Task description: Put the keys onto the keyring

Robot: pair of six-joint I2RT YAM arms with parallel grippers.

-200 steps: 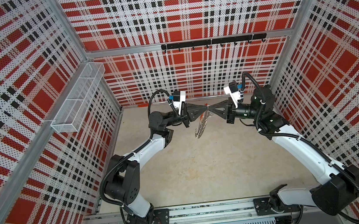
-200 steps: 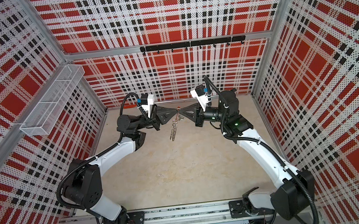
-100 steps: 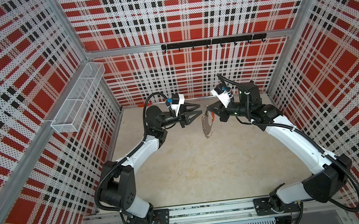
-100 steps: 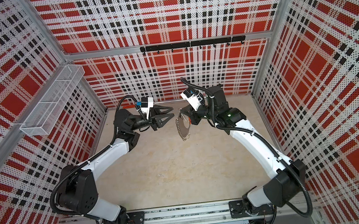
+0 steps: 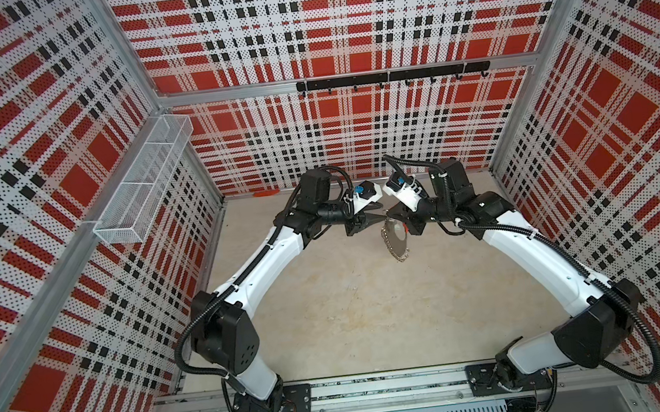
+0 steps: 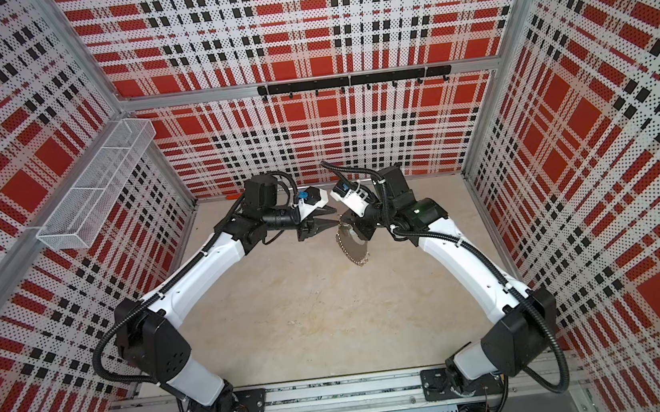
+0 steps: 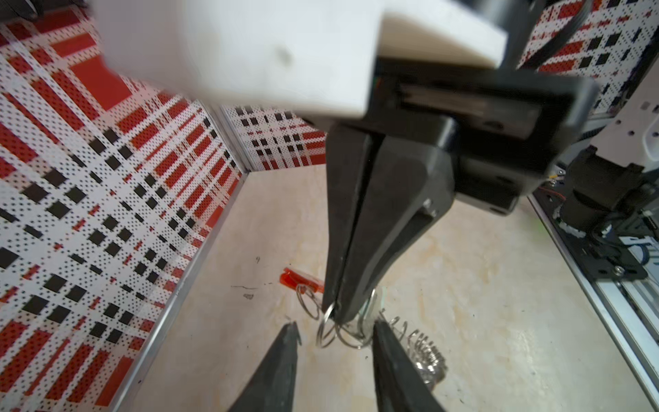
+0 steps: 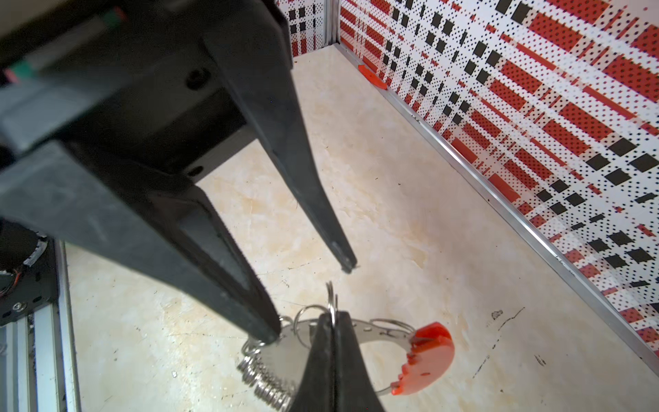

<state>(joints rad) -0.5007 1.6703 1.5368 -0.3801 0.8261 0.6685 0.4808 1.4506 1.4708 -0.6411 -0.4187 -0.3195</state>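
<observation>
A: Well, starting with the keyring (image 5: 397, 244): down on the table or lifted?

B: Lifted. Hangs clear of the beige tabletop (image 5: 352, 317), toward the back and near the middle in both top views. Carries a red curved section (image 8: 428, 356) on one side and a fringe of small wire loops (image 8: 264, 381) round the rim.

A: Held by what?

B: By the right gripper (image 8: 332, 324). Pinched tight on one small loop at the rim, with no gap between the fingertips. Lets the rest dangle beneath.

A: And the keys?

B: Too hard to pick out among the loops. Only a pale flat piece (image 8: 285, 356) just beside the closed fingertips. Impossible to say whether key, tag or something else.

A: Then the left gripper (image 7: 335, 326)?

B: Parted, gripping nothing. Points at the right gripper almost tip to tip, with several loops between its two fingers. Seems to touch the loops with one fingertip (image 8: 265, 326) in the right wrist view, the other well off them.

A: Anything farther out?

B: A small red piece (image 5: 266, 193) on the table against the back wall, apart from both arms. A white wire basket (image 5: 142, 185) on the left wall, a black hook rail (image 5: 390, 77) on the back wall, red plaid panels (image 5: 322, 28) all round.
</observation>
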